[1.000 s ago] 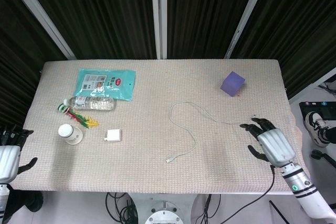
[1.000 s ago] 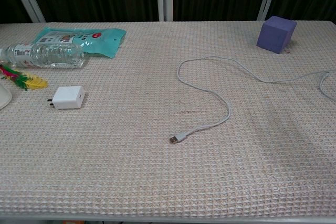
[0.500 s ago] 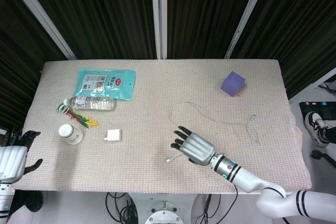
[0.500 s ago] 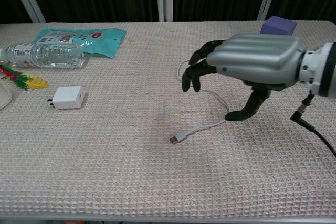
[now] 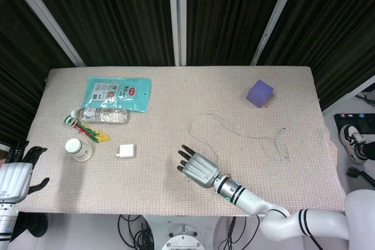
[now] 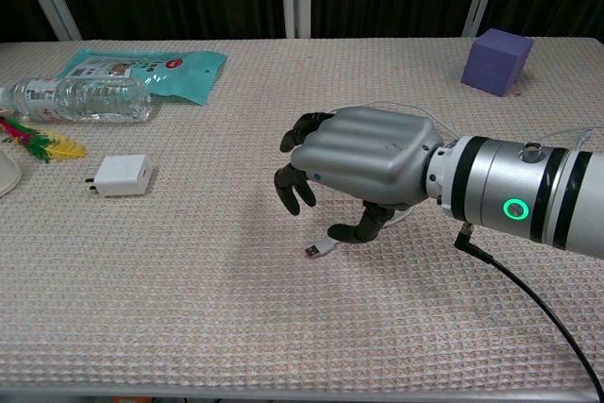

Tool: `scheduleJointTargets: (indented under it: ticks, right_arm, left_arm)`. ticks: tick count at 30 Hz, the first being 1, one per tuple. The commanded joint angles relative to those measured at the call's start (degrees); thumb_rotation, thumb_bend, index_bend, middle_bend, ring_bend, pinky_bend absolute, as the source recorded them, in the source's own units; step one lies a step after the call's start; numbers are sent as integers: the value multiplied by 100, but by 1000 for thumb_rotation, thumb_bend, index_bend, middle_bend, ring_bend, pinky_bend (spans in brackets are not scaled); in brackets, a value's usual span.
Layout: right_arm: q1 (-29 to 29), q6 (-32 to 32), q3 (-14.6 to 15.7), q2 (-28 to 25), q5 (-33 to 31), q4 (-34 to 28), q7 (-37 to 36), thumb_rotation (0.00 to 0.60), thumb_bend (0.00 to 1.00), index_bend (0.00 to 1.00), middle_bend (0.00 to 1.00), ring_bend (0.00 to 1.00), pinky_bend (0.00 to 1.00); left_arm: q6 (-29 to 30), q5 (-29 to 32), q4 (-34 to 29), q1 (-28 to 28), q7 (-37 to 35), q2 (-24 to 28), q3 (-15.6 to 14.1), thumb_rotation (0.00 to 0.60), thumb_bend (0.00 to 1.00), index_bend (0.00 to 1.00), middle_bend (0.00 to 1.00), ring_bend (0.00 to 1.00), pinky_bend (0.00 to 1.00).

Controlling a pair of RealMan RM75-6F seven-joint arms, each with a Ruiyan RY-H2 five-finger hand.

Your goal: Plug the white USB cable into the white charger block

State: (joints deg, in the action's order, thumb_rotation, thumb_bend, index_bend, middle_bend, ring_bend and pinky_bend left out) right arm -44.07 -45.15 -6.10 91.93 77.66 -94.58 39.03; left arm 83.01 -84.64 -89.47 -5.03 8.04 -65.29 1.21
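The white charger block (image 5: 126, 151) (image 6: 123, 176) lies on the mat at the left, prongs pointing left. The white USB cable (image 5: 202, 119) loops across the middle of the table. Its plug end (image 6: 316, 250) lies flat on the mat. My right hand (image 5: 197, 169) (image 6: 363, 162) hovers just over that plug end with its fingers curved downward and apart, holding nothing. The thumb tip is down beside the cable. In the head view the plug is hidden under the hand. My left hand (image 5: 14, 177) is off the table's left edge, fingers spread and holding nothing.
A purple cube (image 5: 259, 93) (image 6: 496, 60) sits at the back right. At the back left lie a teal packet (image 5: 119, 93), a clear bottle (image 5: 102, 115) and a coloured feathered toy (image 5: 94, 133). A white lidded jar (image 5: 77, 149) sits left of the charger.
My right hand swept from the table's right edge leftward to over the cable's plug end and lowered. The left hand barely moved.
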Motion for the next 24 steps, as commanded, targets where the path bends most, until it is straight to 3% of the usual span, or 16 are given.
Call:
scheduleJointTargets:
  ticks: [1, 24]
  right_arm:
    - [66, -156, 110, 122, -81, 103, 87, 600, 270, 415, 406, 105, 36]
    - [65, -443, 403, 477, -506, 286, 343, 600, 327, 439, 391, 100, 0]
  left_arm:
    - [-31, 22, 36, -5, -38, -21, -3, 600, 145, 221, 192, 34, 0]
    - [-84, 28, 167, -34, -162, -71, -12, 600, 144, 221, 182, 34, 0]
